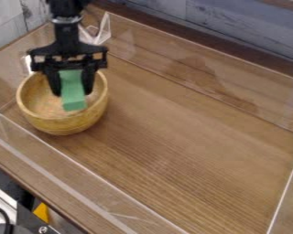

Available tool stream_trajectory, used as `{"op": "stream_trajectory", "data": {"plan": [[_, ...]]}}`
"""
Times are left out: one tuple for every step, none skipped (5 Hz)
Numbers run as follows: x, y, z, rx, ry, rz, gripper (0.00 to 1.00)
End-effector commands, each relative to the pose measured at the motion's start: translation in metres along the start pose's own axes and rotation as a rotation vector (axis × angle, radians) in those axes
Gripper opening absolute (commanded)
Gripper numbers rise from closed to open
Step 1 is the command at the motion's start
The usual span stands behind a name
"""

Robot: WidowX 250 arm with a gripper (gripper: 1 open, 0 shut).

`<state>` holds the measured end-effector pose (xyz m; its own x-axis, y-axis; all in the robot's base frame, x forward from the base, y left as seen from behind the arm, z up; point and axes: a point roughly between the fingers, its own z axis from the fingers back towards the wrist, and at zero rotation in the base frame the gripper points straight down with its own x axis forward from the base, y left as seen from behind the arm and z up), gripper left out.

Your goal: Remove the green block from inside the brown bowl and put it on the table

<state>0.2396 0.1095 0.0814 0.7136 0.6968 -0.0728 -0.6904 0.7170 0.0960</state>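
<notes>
My gripper [70, 80] points straight down over the brown bowl [45, 117] at the left of the table [186, 128]. Its black fingers are shut on the top of the green block [73, 92], a bright green bar hanging upright. The block's lower end sits about level with the bowl's rim, above the pale inside. The bowl rests on the tabletop, apart from the block.
Low clear acrylic walls [211, 50] edge the table at the back, right and front. A clear angled bracket [103, 29] stands behind the arm at the back left. Bare wood-grain surface stretches to the right of the bowl.
</notes>
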Motion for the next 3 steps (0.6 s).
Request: {"op": "stream_trajectory", "data": {"plan": [[0.000,-0.006,0.028,-0.033,-0.059,-0.041,0.00],[-0.008,-0.014,0.024,-0.028,-0.066,-0.104,0.00],[-0.027,-0.026,0.018,-0.018,-0.079,-0.188,0.00]]}}
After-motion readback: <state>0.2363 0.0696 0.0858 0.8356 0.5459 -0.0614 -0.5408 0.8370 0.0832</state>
